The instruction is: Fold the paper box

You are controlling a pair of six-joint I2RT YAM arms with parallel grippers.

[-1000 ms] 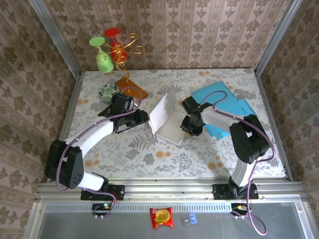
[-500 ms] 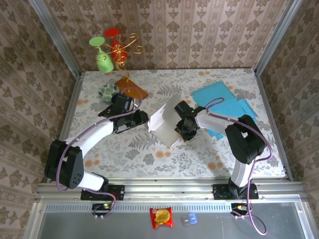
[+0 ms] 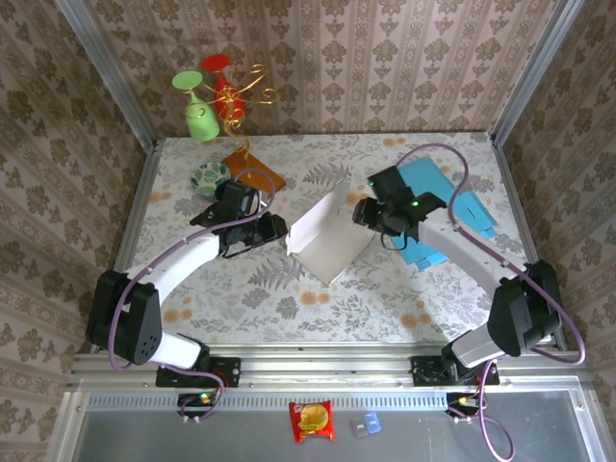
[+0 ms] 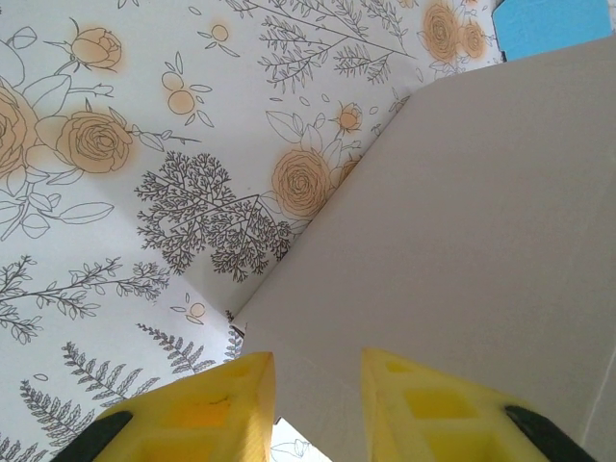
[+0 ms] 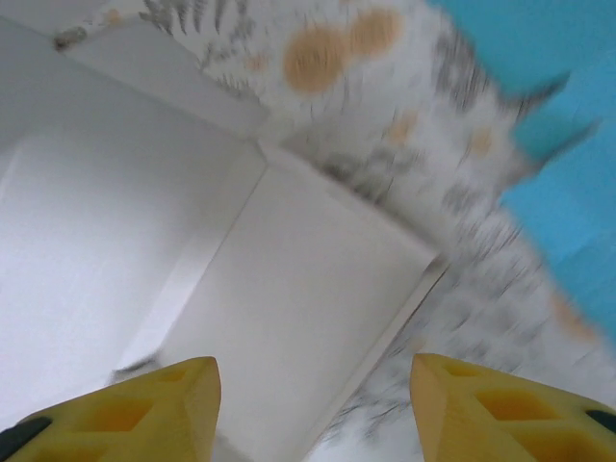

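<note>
The white paper box (image 3: 332, 243) lies part-folded in the middle of the table, its left flap standing up. My left gripper (image 3: 281, 229) is at the box's left corner. In the left wrist view its yellow fingers (image 4: 236, 404) stand a narrow gap apart, and the box's white panel (image 4: 462, 221) shows through the gap of the left gripper (image 4: 318, 371), just beyond the tips. My right gripper (image 3: 363, 214) hovers off the box's right edge. In the blurred right wrist view the right gripper (image 5: 313, 371) is part open above a flat box panel (image 5: 289, 289), holding nothing.
Blue paper sheets (image 3: 438, 197) lie on the table to the right of the box, under the right arm. At the back left are an orange sheet (image 3: 258, 173), a small patterned bowl (image 3: 208, 176) and green and red wine glasses (image 3: 214, 91). Patterned walls close the table in.
My right gripper has opened, let go of the box's right side and pulled up and back to the right. The box has settled lower. The left arm has stayed put.
</note>
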